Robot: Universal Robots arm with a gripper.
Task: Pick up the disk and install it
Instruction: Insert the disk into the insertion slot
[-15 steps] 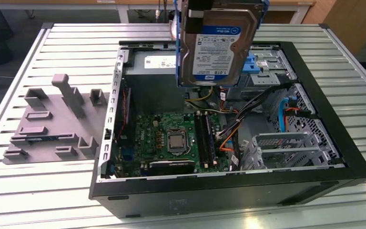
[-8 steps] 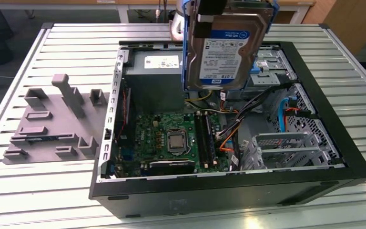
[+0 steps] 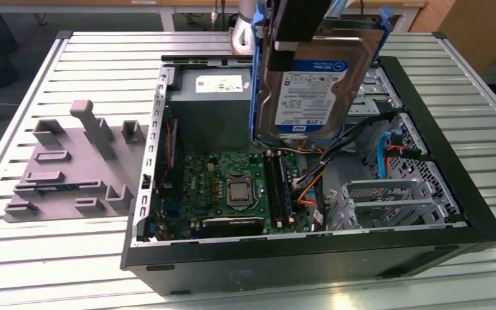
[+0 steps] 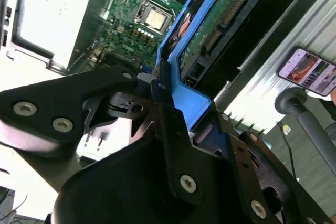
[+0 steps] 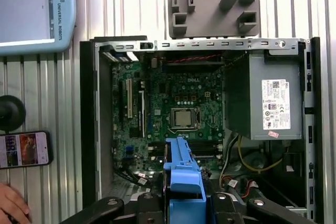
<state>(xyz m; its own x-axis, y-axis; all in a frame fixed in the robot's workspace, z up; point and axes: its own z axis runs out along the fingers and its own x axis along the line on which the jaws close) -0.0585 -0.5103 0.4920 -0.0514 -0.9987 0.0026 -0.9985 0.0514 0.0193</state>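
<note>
Gripper point(image 4: 170, 95) clenched on blue bracket point(image 5: 184, 174) of the disk point(image 3: 317, 84), over PC case point(image 3: 317, 261) middle; prob. stiff, heavyish, shock-fragile, so grip bracket, not PCB point(image 4: 210, 29).

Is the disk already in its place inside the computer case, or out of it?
Out. The gripper holds the disk upright above the open computer case.

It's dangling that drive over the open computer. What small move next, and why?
Probably shift toward the exterior view's right: the pincer holds the silver, blue-framed hard disk upright above the green motherboard, while the silver metal drive cage sits further right.
</note>
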